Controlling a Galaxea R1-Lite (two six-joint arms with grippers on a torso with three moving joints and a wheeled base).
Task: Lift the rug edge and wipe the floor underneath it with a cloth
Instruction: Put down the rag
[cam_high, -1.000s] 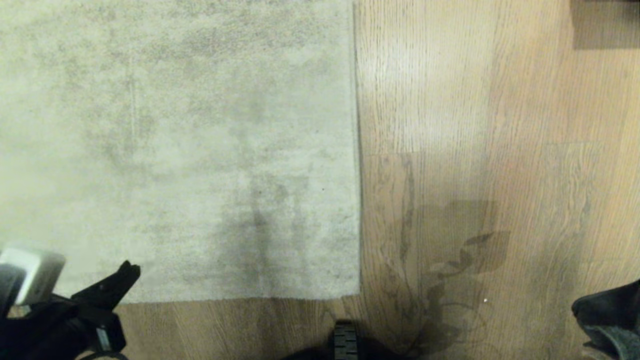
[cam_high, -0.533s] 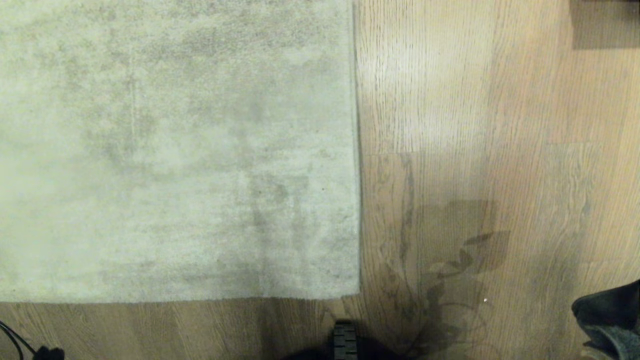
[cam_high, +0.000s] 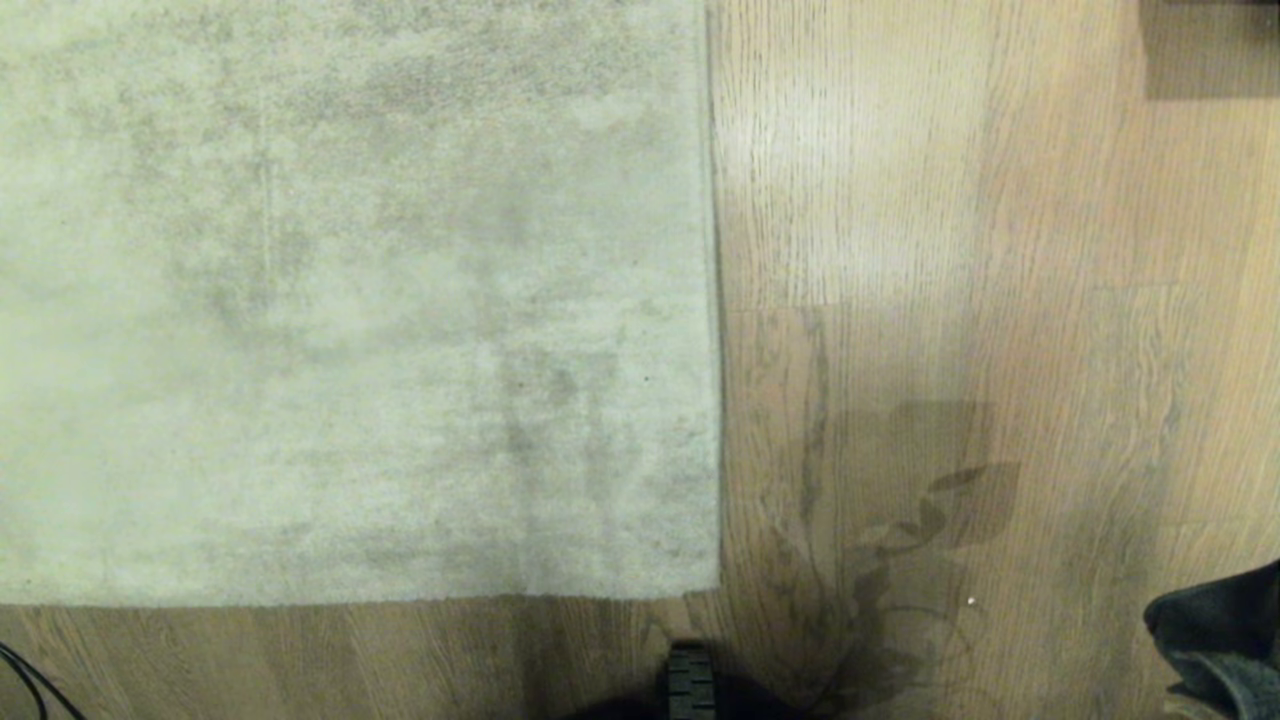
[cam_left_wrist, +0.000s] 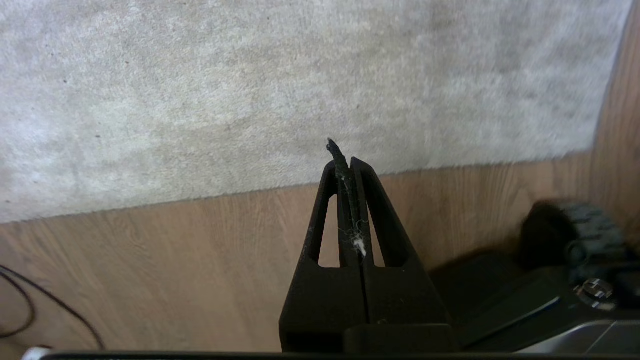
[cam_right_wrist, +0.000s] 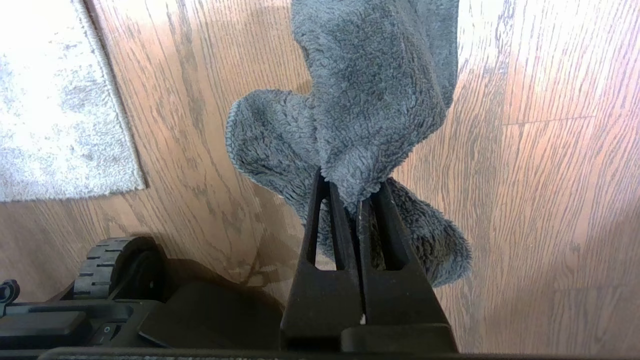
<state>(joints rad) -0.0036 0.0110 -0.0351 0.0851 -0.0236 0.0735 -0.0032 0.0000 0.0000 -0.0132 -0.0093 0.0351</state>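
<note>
The pale grey-beige rug (cam_high: 350, 300) lies flat on the wood-grain floor (cam_high: 950, 250). Its rug edge (cam_high: 716, 400) runs straight down to a square corner (cam_high: 717, 590). My left gripper (cam_left_wrist: 345, 160) is outside the head view. It hovers shut and empty over the floor just short of the rug's near border (cam_left_wrist: 200, 199), with white lint stuck between its fingers. My right gripper (cam_right_wrist: 351, 187) is shut on the fuzzy grey-teal cloth (cam_right_wrist: 370, 90), which bunches over its fingertips above bare floor to the right of the rug. The cloth (cam_high: 1215, 630) shows at the head view's lower right.
My base wheel (cam_high: 690, 680) sits at the bottom middle, close to the rug corner. A black cable (cam_high: 25, 680) lies on the floor at the lower left. A dark object (cam_high: 1210, 50) stands at the top right. A leafy shadow (cam_high: 900, 520) falls on the planks.
My left arm and gripper have pulled back out of the head view's lower left. The rug, the cloth and the right arm have stayed where they were.
</note>
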